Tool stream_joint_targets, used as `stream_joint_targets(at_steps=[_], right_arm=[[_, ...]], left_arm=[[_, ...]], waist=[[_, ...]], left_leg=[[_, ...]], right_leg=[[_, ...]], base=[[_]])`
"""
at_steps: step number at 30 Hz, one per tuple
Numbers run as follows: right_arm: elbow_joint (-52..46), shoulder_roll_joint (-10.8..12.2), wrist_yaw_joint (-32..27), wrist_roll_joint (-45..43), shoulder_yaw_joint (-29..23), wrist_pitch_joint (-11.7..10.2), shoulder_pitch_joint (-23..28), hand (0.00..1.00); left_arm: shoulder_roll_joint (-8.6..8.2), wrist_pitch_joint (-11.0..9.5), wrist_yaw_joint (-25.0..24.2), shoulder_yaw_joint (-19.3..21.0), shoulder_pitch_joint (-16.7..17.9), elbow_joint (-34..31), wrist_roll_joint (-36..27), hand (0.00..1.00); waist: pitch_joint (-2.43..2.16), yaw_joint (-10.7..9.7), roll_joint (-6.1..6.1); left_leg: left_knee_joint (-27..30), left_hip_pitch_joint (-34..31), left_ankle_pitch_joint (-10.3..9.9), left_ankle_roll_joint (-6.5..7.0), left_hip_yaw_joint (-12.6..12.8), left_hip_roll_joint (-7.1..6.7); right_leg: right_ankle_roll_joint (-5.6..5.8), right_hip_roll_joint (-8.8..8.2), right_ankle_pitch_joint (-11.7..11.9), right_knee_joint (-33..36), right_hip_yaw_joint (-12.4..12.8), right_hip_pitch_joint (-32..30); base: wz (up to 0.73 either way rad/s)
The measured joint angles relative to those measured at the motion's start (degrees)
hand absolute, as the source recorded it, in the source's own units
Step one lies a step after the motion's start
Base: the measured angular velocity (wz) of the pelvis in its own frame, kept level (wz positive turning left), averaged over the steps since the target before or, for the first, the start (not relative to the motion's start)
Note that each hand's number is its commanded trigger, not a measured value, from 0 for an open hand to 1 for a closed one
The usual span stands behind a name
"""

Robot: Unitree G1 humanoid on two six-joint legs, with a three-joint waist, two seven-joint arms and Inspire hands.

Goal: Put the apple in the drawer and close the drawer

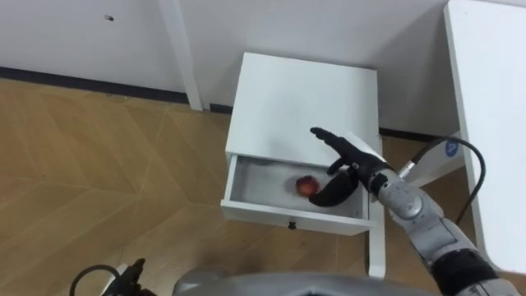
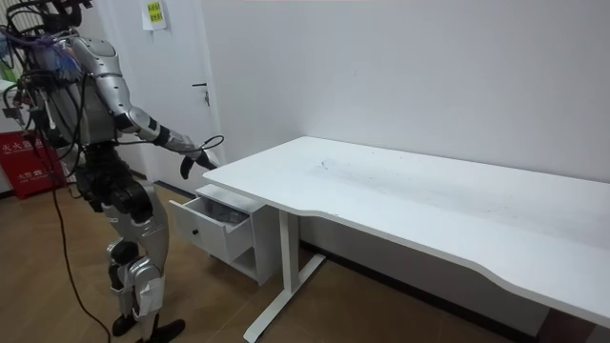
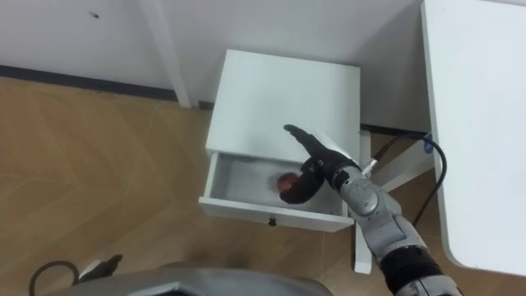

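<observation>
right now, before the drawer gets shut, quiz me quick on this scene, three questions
1. True or false: the drawer is closed.
2. Where does the apple lie? A) on the desk B) in the drawer C) on the floor
3. Fill in: the hand over the drawer is the robot's ___ hand.

Key: 1 false; 2 B; 3 right

Both eye views look steeply down from the robot's head, close above the white cabinet (image 1: 301,99) and its open drawer (image 1: 275,215) (tabletop (image 1: 493,107) just right of it), while the room view, standing well off, faces that same cabinet from the side.
</observation>
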Motion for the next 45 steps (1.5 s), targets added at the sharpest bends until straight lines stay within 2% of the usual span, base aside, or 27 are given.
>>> stream_joint_targets(at_steps=[14, 15, 16, 18, 21, 23, 24, 25, 26, 27, 28, 29, 30, 31, 33, 35, 36, 37, 38, 39, 40, 41, 42, 43, 44, 45], right_arm=[[4.05, 0.04, -2.23, 1.89, -0.47, -0.46, 2.67, 0.00], [6.05, 0.52, -2.78, 1.77, -1.75, -0.55, 3.09, 0.00], [8.35, 1.09, -3.83, 1.76, -3.25, -0.59, 3.48, 0.00], [12.46, 1.19, -5.78, 1.82, -4.80, -0.73, 4.02, 0.00], [21.49, 1.35, -8.77, 1.89, -8.94, -0.66, 4.18, 0.00], [24.28, 1.21, -10.80, 2.03, -12.57, -0.23, 5.73, 0.00], [26.16, 0.94, -12.43, 2.52, -15.14, -0.10, 6.42, 0.00], [28.96, 0.86, -14.46, 2.78, -17.15, -0.06, 6.46, 0.00], [30.63, 0.77, -15.46, 2.74, -17.97, -0.04, 6.95, 0.00], [32.50, 0.45, -16.84, 2.78, -19.74, 0.07, 7.63, 0.00], [33.97, 0.32, -18.11, 3.56, -21.57, 0.16, 8.73, 0.00], [34.84, 0.34, -18.70, 4.34, -21.69, 0.09, 8.81, 0.00], [35.90, 0.36, -18.98, 5.98, -21.38, 0.13, 9.13, 0.00], [36.09, 0.31, -18.96, 6.80, -21.25, 0.15, 9.23, 0.00], [36.61, 0.40, -18.66, 7.76, -20.44, 0.15, 9.28, 0.00], [37.43, 0.64, -18.44, 9.36, -20.12, 1.07, 9.24, 0.00], [37.49, 0.65, -18.45, 10.23, -19.73, 2.06, 9.14, 0.00], [37.54, 0.67, -18.47, 10.99, -19.56, 2.76, 9.01, 0.00], [37.53, 0.66, -18.62, 11.04, -19.28, 3.02, 8.98, 0.00], [37.51, 0.71, -18.77, 11.24, -19.17, 3.34, 8.93, 0.00], [37.51, 0.89, -19.21, 11.92, -19.30, 3.39, 8.91, 0.00], [37.49, 1.09, -19.43, 12.11, -19.31, 3.39, 8.81, 0.00], [37.48, 1.43, -19.64, 12.52, -19.31, 3.35, 8.41, 0.00], [37.51, 1.77, -19.65, 12.58, -19.29, 3.26, 7.84, 0.00], [37.55, 2.00, -19.64, 12.65, -19.29, 3.12, 7.54, 0.00], [37.65, 2.36, -19.51, 12.86, -19.29, 2.80, 7.14, 0.00]], left_arm=[[-1.09, 0.01, 1.73, 0.25, 0.21, 0.52, 0.00, 0.00], [-1.42, 0.00, 2.11, 0.84, 0.56, 0.55, 0.02, 0.00], [-1.85, 0.00, 2.50, 1.90, 1.05, 0.53, 0.02, 0.00], [-2.22, 0.14, 3.05, 2.56, 1.53, 0.52, -0.18, 0.00], [-2.69, 0.28, 3.66, 2.57, 1.60, 1.32, -0.34, 0.00], [-2.97, 0.34, 3.60, 3.13, 1.51, 1.66, -0.04, 0.00], [-3.42, 0.39, 3.59, 3.99, 1.36, 1.75, 0.02, 0.00], [-3.40, 0.26, 3.53, 4.94, 0.94, 2.13, -0.06, 0.00], [-3.20, 0.27, 3.58, 5.36, 0.62, 2.90, -0.05, 0.00], [-3.10, 0.38, 3.67, 6.09, -0.11, 3.51, 0.00, 0.00], [-2.93, 0.36, 3.77, 6.26, -0.30, 3.86, -0.11, 0.00], [-2.61, 0.23, 3.86, 6.20, -0.29, 3.89, -0.38, 0.00], [-1.86, 0.42, 4.04, 6.05, -0.59, 4.33, -0.90, 0.00], [-1.56, 0.92, 4.10, 5.60, -1.10, 4.37, -1.24, 0.00], [-1.12, 1.99, 4.17, 5.74, -1.63, 4.26, -1.79, 0.00], [-0.87, 2.48, 4.59, 5.86, -1.36, 4.22, -1.91, 0.00], [-0.81, 2.39, 5.02, 5.81, -0.56, 3.71, -1.99, 0.00], [-0.74, 2.57, 5.31, 5.82, 0.35, 3.77, -2.18, 0.00], [-0.72, 2.59, 5.41, 5.83, 0.73, 3.75, -2.23, 0.00], [-0.80, 2.67, 5.73, 5.85, 1.11, 3.73, -2.39, 0.00], [-1.05, 2.90, 6.24, 5.84, 1.19, 3.72, -2.93, 0.00], [-1.04, 2.94, 6.43, 5.88, 1.13, 3.72, -3.19, 0.00], [-0.96, 3.10, 6.83, 5.91, 0.85, 3.71, -3.27, 0.00], [-0.98, 3.28, 7.62, 6.03, 0.42, 3.71, -3.24, 0.00], [-0.97, 3.35, 7.82, 6.43, 0.15, 3.72, -3.24, 0.00], [-0.95, 3.49, 8.02, 7.08, -0.58, 3.72, -3.26, 0.00]], waist=[[0.00, -0.15, 0.90], [0.13, -0.15, 1.33], [-0.30, -0.18, 1.31], [-0.61, -0.29, 1.59], [-0.45, -0.84, 1.82], [-0.35, -1.23, 1.90], [-0.30, -2.00, 2.28], [-0.26, -2.57, 2.46], [-0.24, -3.02, 2.25], [-0.23, -3.86, 2.70], [-0.24, -4.96, 4.52], [-0.09, -5.22, 4.84], [0.12, -6.26, 5.32], [0.29, -6.93, 6.39], [0.65, -7.71, 7.05], [0.69, -7.89, 7.04], [0.70, -7.88, 6.94], [0.68, -7.84, 6.35], [0.68, -7.74, 5.88], [0.66, -7.46, 4.85], [0.50, -6.24, 3.85], [0.23, -5.95, 2.92], [-0.12, -5.08, 2.28], [-0.14, -4.01, 1.37], [-0.07, -3.63, 1.18], [-0.02, -3.33, 0.18]], left_leg=[[0.04, 0.64, 0.00, 0.00, 0.03, -0.04], [-0.02, 1.17, -0.01, 0.01, 0.03, -0.06], [-0.06, 1.36, -0.01, 0.02, 0.01, -0.06], [-0.05, 1.43, -0.02, 0.03, 0.04, -0.13], [0.80, 1.21, -0.12, 0.20, 0.05, -0.72], [1.63, 0.51, -0.65, 1.06, 0.41, -1.69], [2.52, -0.26, -1.17, 1.86, 0.73, -2.06], [3.35, -0.68, -1.40, 2.53, 0.98, -3.05], [3.98, -0.80, -1.52, 3.03, 0.96, -3.77], [6.06, -1.17, -2.23, 4.10, 0.99, -4.24], [8.78, -2.12, -3.37, 5.18, 0.49, -3.26], [10.26, -2.75, -3.88, 5.77, 0.61, -3.18], [12.70, -3.87, -4.79, 6.43, 0.86, -2.89], [14.38, -5.27, -5.18, 6.67, 0.74, -1.93], [14.97, -6.78, -5.13, 7.07, 0.32, -1.46], [14.85, -6.67, -5.09, 7.04, -0.11, -1.54], [14.72, -6.40, -4.99, 6.89, -0.06, -1.75], [14.70, -6.27, -5.06, 7.00, 0.21, -2.07], [14.58, -6.33, -5.07, 6.98, 0.28, -2.36], [13.69, -6.36, -4.85, 6.59, 0.86, -2.94], [11.98, -6.00, -4.17, 5.45, 1.29, -3.54], [10.94, -5.77, -3.74, 4.74, 1.50, -3.77], [8.63, -5.14, -2.86, 3.29, 2.10, -3.89], [6.51, -4.34, -2.05, 2.03, 2.71, -3.85], [5.92, -4.16, -1.85, 1.72, 2.79, -3.81], [4.82, -3.51, -1.59, 1.34, 3.12, -3.73]], right_leg=[[-0.01, -0.08, 0.01, -0.13, -0.05, 0.75], [-0.01, -0.11, 0.00, -0.09, -0.10, 0.83], [-0.01, -0.16, 0.00, 0.01, -0.27, 0.97], [0.01, -0.25, -0.01, 0.11, -0.18, 1.12], [0.29, -0.83, -0.47, 1.70, -0.52, 0.96], [1.08, -2.33, -2.73, 7.84, -0.54, -1.79], [2.09, -3.67, -3.67, 16.15, -0.56, -5.84], [2.48, -5.46, -3.05, 27.62, 0.11, -11.81], [2.88, -6.76, -1.62, 33.54, 0.61, -14.72], [3.07, -8.15, 4.71, 43.76, 2.64, -20.46], [3.92, -7.78, 14.58, 52.84, 5.66, -27.34], [3.78, -7.39, 17.18, 59.42, 7.18, -31.28], [2.50, -6.07, 14.69, 74.53, 9.46, -39.27], [1.57, -4.68, 11.40, 85.55, 9.21, -44.07], [1.43, -4.44, 8.56, 93.58, 9.40, -47.81], [2.07, -5.05, 7.20, 88.15, 9.49, -44.99], [2.77, -5.06, 6.54, 76.98, 9.40, -39.80], [3.66, -4.88, 5.76, 62.71, 9.24, -33.42], [4.08, -4.78, 5.35, 56.05, 9.08, -30.11], [4.24, -4.89, 4.10, 43.97, 8.42, -24.51], [4.41, -4.74, 2.55, 33.88, 7.58, -19.64], [4.48, -4.33, 1.98, 29.22, 7.86, -17.42], [4.21, -3.33, 1.43, 21.60, 8.54, -13.67], [3.69, -2.59, 1.68, 15.23, 8.58, -10.68], [3.25, -2.31, 1.98, 12.40, 8.44, -9.42], [2.68, -1.95, 2.40, 8.11, 7.92, -7.22]], base=[[0.00], [0.00], [0.00], [0.00], [0.02], [0.05], [0.00], [0.00], [0.07], [0.18], [0.15], [0.06], [-0.06], [0.00], [0.06], [0.05], [-0.06], [-0.08], [-0.09], [-0.24], [-0.25], [-0.27], [-0.33], [-0.34], [-0.31], [-0.11]])
